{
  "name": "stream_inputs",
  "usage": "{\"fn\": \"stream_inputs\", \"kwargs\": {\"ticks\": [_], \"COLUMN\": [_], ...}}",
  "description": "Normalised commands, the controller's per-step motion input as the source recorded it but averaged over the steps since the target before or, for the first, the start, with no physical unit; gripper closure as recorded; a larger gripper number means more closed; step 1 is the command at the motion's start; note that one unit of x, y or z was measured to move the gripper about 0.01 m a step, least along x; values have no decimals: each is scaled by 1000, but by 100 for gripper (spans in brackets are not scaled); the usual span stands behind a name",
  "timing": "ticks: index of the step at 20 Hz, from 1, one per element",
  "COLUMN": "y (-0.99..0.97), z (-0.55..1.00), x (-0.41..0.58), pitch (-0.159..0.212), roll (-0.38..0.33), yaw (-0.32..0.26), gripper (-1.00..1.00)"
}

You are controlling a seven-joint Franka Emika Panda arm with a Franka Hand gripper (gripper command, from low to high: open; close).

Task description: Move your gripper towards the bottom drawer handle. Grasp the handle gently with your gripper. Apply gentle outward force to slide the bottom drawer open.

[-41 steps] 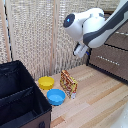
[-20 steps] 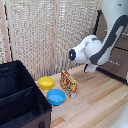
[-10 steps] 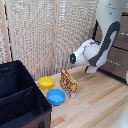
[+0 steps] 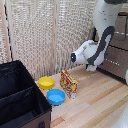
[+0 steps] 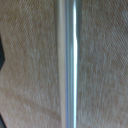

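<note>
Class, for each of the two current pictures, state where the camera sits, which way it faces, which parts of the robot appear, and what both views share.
Exterior view: off the arm, above the wooden floor, facing the reed screen; shows the white arm.
Wrist view: on the wrist, close to the bottom drawer handle on the bottom drawer; no robot part clearly shows.
Shared: the cabinet, at the exterior view's right.

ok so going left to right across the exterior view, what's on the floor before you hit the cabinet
black fabric box → yellow bowl → blue bowl → snack bag → robot arm → bottom drawer. The bowls overlap a little sideways; the yellow one starts further left.
</note>
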Motion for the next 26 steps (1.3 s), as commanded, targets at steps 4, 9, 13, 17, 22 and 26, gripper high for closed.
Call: {"fn": "stream_inputs", "kwargs": {"ticks": [4, 9, 13, 17, 22, 26], "y": [-135, -77, 80, 209, 489, 720], "z": [0, 0, 13, 162, 185, 30], "x": [101, 62, 7, -71, -41, -9], "pitch": [1, 0, 0, 0, -2, -14], "roll": [0, 1, 0, 2, 18, 2], "yaw": [-22, -4, -32, -95, -130, -164], "gripper": [100, 100, 100, 100, 100, 100]}}
